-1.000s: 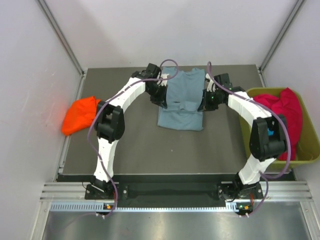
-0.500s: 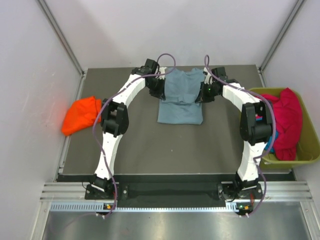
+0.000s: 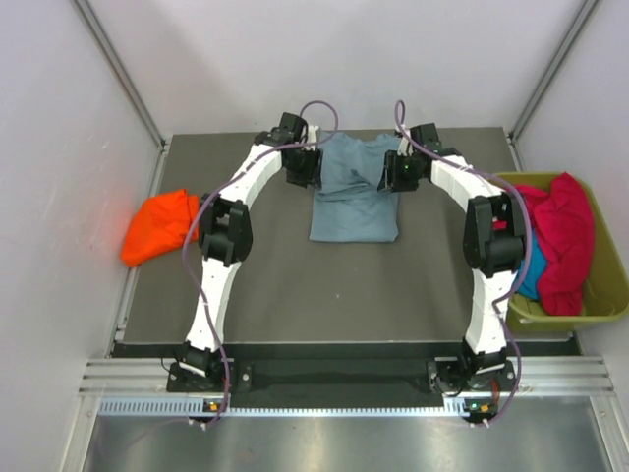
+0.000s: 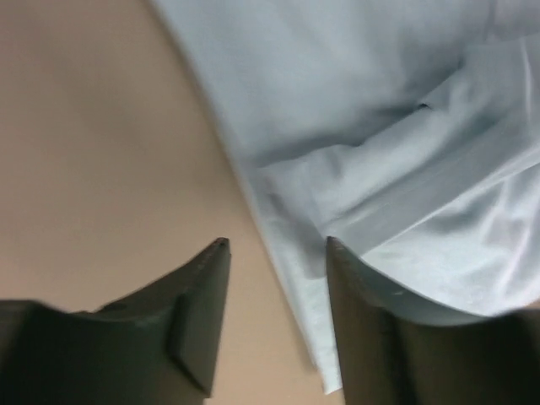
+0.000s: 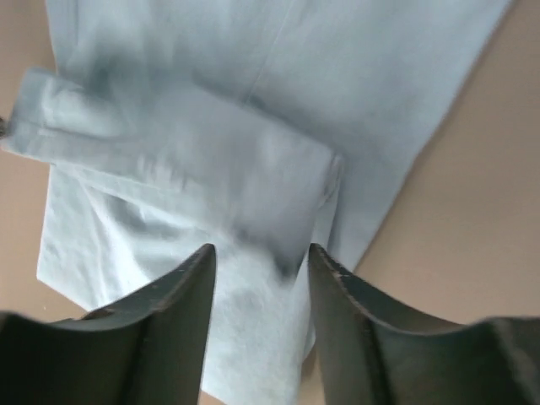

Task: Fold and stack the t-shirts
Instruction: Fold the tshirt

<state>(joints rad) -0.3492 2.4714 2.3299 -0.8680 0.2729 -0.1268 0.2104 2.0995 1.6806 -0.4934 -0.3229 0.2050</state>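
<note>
- The dark table (image 3: 295, 295) carries the grey-blue t-shirt (image 3: 354, 211) at its far middle. The shirt's long axis runs near to far, with the collar toward the back wall and the hem toward the arm bases.
- The olive-green bin (image 3: 611, 300) on the right holds the crimson-pink t-shirt (image 3: 565, 231). The orange-red t-shirt (image 3: 157, 226) lies bundled at the left edge.
- The left gripper (image 4: 276, 242) and right gripper (image 5: 261, 247) flank the shirt's far half. Both have just moved farther back and let go, jaws parted and empty.
- This fold looks laid down, with more folding to come.

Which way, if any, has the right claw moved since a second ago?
Yes. The right claw moved toward the table's far edge and slightly left, away from the olive bin.
</note>
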